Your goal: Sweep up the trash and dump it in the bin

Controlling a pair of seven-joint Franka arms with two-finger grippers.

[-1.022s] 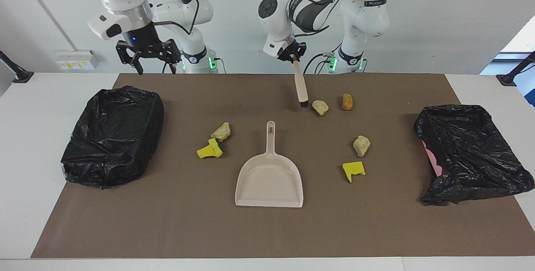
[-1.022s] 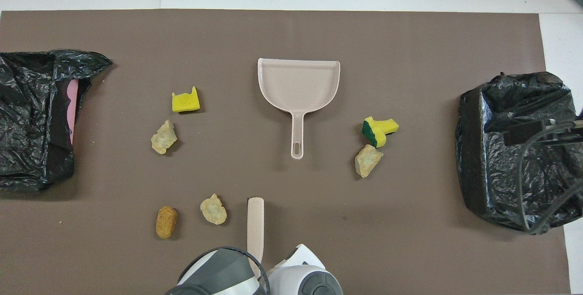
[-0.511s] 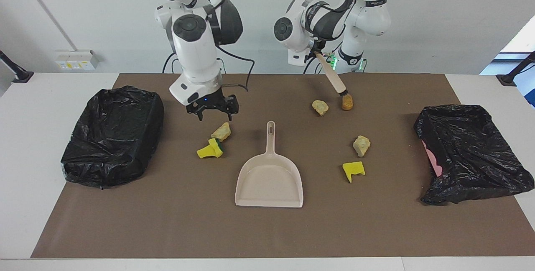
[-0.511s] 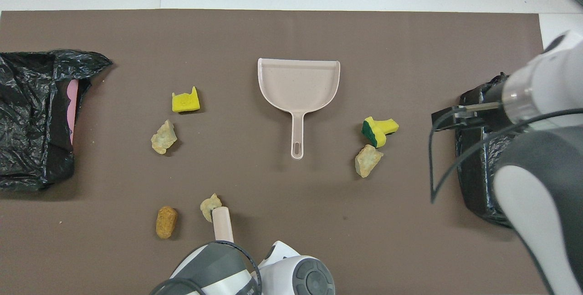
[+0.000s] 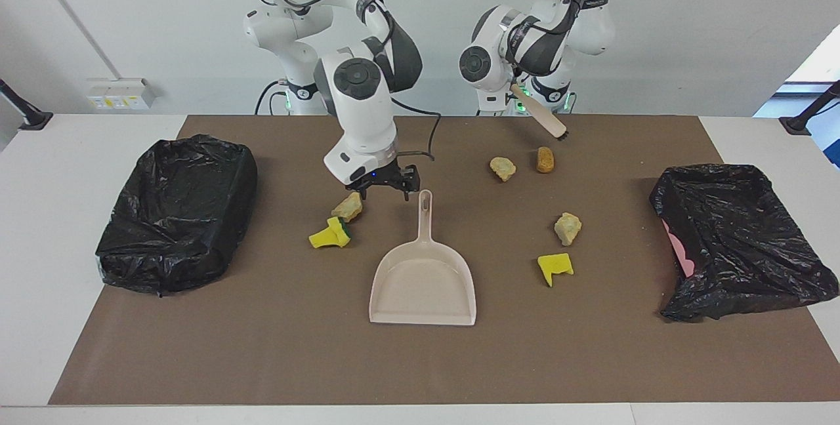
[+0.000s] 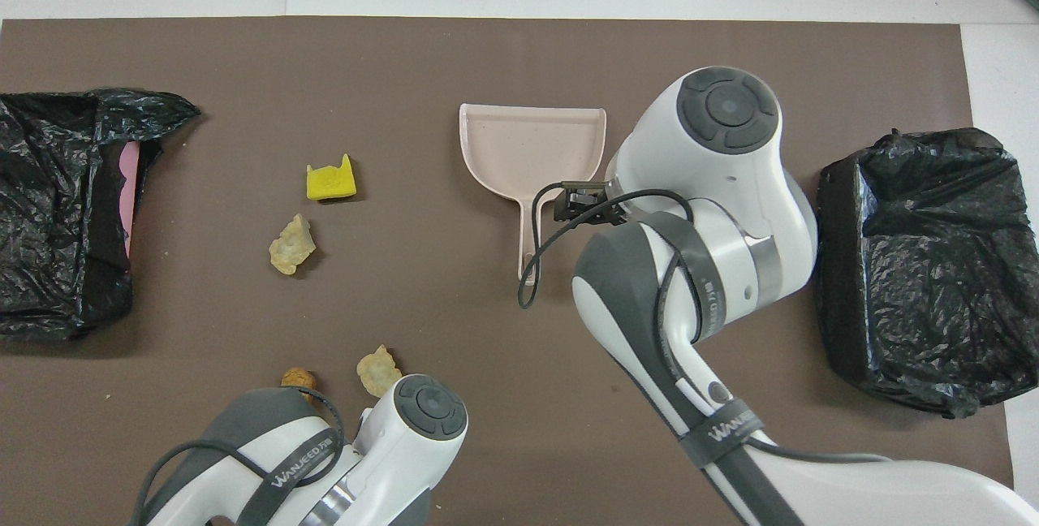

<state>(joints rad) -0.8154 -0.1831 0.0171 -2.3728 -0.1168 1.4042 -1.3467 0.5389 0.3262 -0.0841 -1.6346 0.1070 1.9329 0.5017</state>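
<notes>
The right gripper, open and empty, hangs low over the brown mat just beside the tip of the dustpan handle, with a beige foam chunk and a green-backed sponge piece near it toward the right arm's end. The left gripper is closed on the brush, lifted clear above the orange-brown lump and another foam chunk. 2 more scraps lie farther out: a foam chunk and a yellow sponge piece. A black-lined bin sits at each end of the desk.

Overhead, the right arm hides both nearby scraps. A descent slightly off the handle could shove the dustpan aside or knock that foam chunk away.
</notes>
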